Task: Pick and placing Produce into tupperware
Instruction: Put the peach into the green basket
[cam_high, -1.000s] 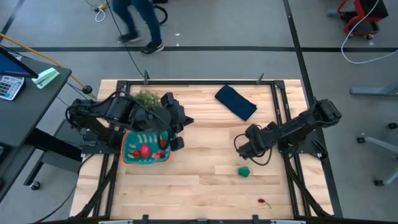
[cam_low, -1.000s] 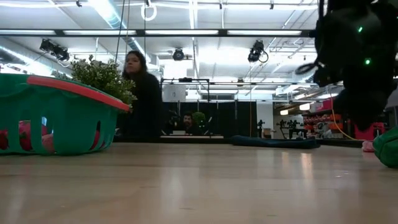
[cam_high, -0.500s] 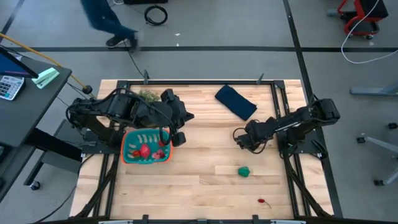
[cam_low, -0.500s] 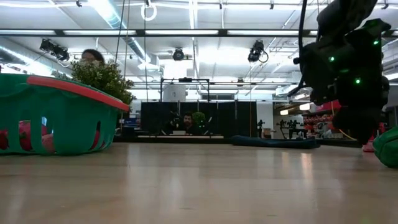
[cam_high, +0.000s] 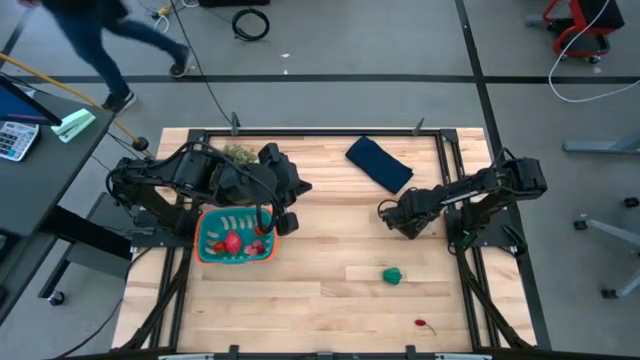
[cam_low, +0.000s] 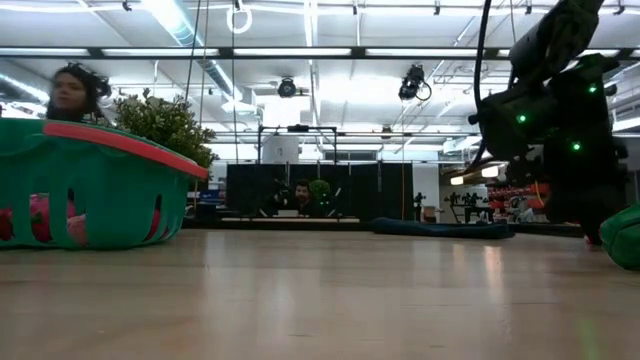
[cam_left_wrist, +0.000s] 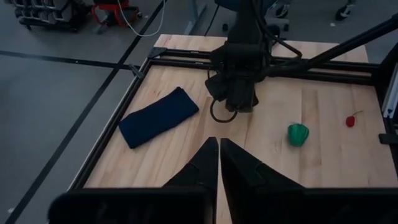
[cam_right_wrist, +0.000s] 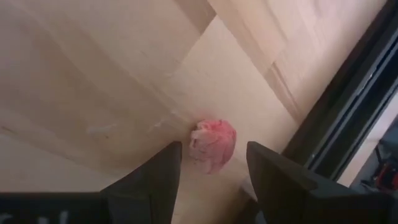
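Observation:
The teal tupperware (cam_high: 236, 238) with an orange rim sits at the table's left and holds red and pink produce (cam_high: 232, 241); it also shows in the low view (cam_low: 90, 190). My left gripper (cam_high: 287, 222) hangs at its right edge, shut and empty (cam_left_wrist: 218, 163). My right gripper (cam_high: 390, 212) is right of the table's centre and open (cam_right_wrist: 212, 147), one finger on each side of a pink produce piece (cam_right_wrist: 212, 144) lying on the table, not touching it. A green pepper (cam_high: 393, 275) (cam_left_wrist: 298, 133) and a small red cherry (cam_high: 424, 324) (cam_left_wrist: 351, 121) lie nearer the near edge.
A dark blue folded cloth (cam_high: 379, 163) lies near the far edge, and a bushy grey-green plant (cam_high: 235, 155) stands behind the tupperware. Black rails (cam_high: 455, 180) frame the table. A person (cam_high: 90, 40) walks on the floor beyond the far left corner. Bare wood lies between the arms.
My right gripper has moved toward the far edge, away from the green pepper, and has come down closer to the table. The person behind the table has walked toward the left.

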